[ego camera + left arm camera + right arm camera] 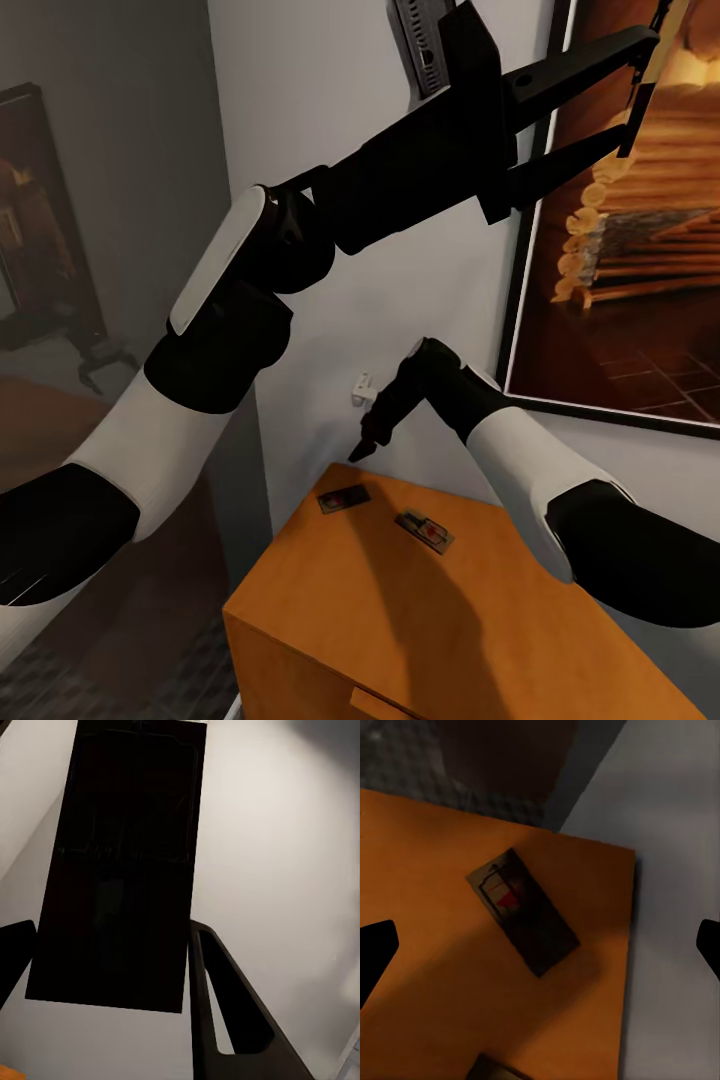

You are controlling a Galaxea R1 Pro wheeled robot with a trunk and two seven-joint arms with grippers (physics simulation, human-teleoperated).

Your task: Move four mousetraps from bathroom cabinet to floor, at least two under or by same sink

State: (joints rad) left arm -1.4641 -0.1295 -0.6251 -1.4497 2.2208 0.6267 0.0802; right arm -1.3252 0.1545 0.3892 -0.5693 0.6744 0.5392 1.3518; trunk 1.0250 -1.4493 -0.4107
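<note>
We poise our open right gripper (pixel 362 442) above the far small tan-brown mousetrap (pixel 343 497) on the orange-brown wooden cabinet (pixel 400 620), ready to pinch it, our left gripper (pixel 590 95), closed on a mousetrap, raised clear.

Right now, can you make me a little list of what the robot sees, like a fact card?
surface: flat top of the orange-brown wooden cabinet
on it: two small flat wooden mousetraps, one nearer the wall corner, one beside it, apart
right end effector: open, above the corner trap, not touching
left end effector: raised by the wall, closed on a mousetrap
wall: dark-framed log cabin picture
</note>
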